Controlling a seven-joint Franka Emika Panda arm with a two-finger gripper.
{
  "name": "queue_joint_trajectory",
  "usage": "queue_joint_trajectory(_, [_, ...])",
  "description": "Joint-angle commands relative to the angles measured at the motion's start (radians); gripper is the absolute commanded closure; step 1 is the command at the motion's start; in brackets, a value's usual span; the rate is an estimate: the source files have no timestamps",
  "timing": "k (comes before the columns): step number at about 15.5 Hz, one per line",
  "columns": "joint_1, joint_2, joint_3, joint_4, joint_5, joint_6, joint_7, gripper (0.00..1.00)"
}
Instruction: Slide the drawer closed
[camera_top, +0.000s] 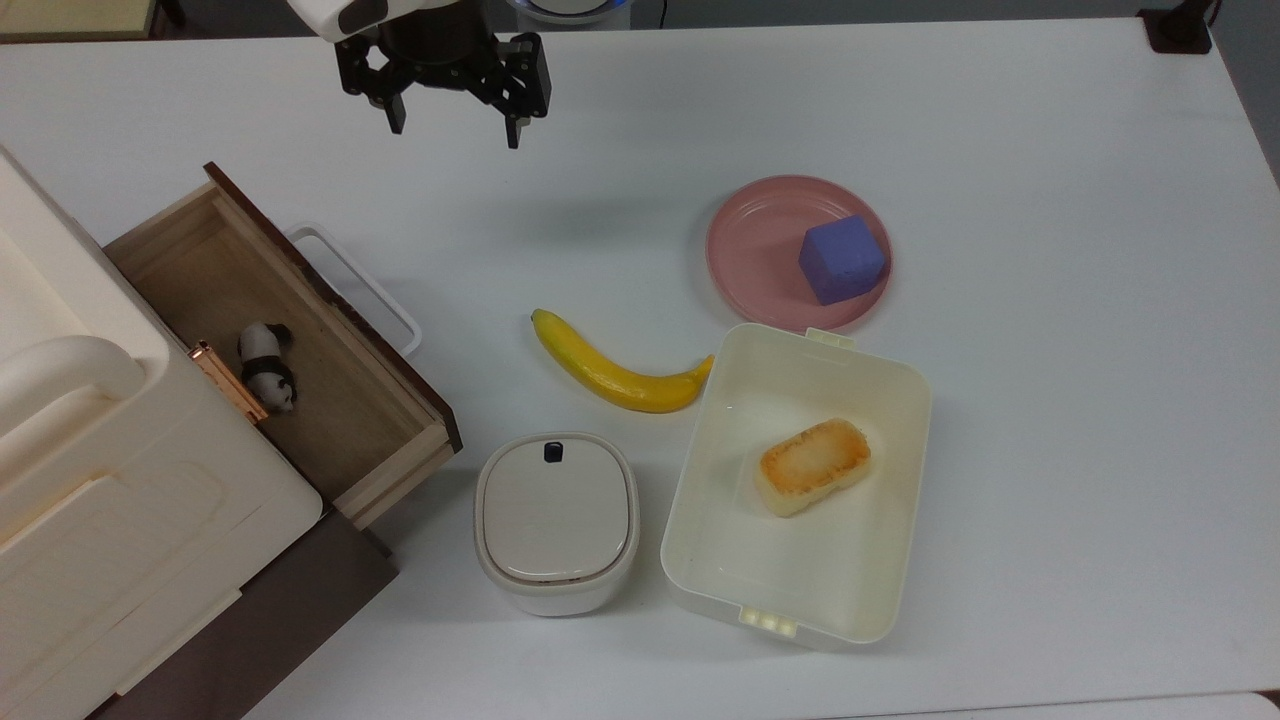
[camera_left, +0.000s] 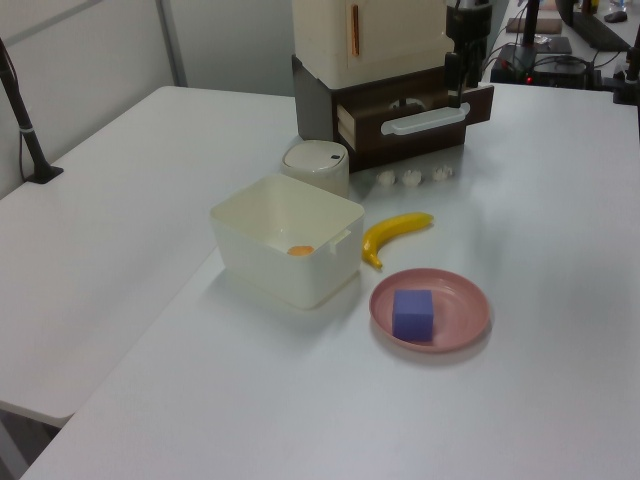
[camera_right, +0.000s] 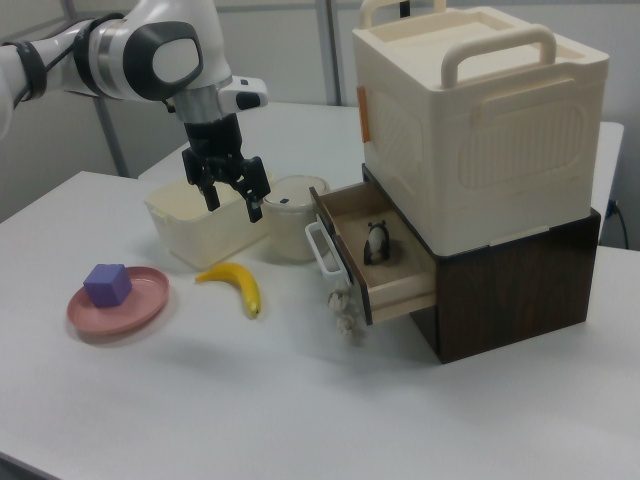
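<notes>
The drawer (camera_top: 340, 310) stands pulled out of the dark base under the cream cabinet (camera_top: 120, 500), at the top view's left. It is a light wooden box with a dark brown front panel and a white loop handle (camera_top: 355, 285). A small panda toy (camera_top: 268, 365) lies inside it. My gripper (camera_top: 455, 130) hangs open and empty above the table, beyond the handle and apart from it. In the right view the gripper (camera_right: 234, 205) is left of the drawer (camera_right: 385, 290), over the containers. In the left view it (camera_left: 457, 85) hangs in front of the drawer's front panel (camera_left: 415, 108).
A banana (camera_top: 620, 375) lies mid-table. A round lidded container (camera_top: 556, 520) stands close to the drawer's corner. Beside it is an open cream lunch box (camera_top: 800, 600) holding a piece of bread (camera_top: 812, 465). A pink plate (camera_top: 745, 250) carries a purple cube (camera_top: 842, 258).
</notes>
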Motion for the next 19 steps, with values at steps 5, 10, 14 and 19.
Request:
queue_joint_trajectory(5, [-0.005,0.001,0.004,0.015,0.009,-0.032,-0.007,0.0])
queue_joint_trajectory(10, [-0.007,0.001,0.0,0.015,0.011,-0.036,-0.007,0.0])
queue_joint_trajectory(14, [-0.005,0.003,0.002,0.012,0.012,-0.036,-0.007,0.3])
queue_joint_trajectory(19, [-0.007,0.005,0.0,0.004,0.069,-0.034,0.214,0.89])
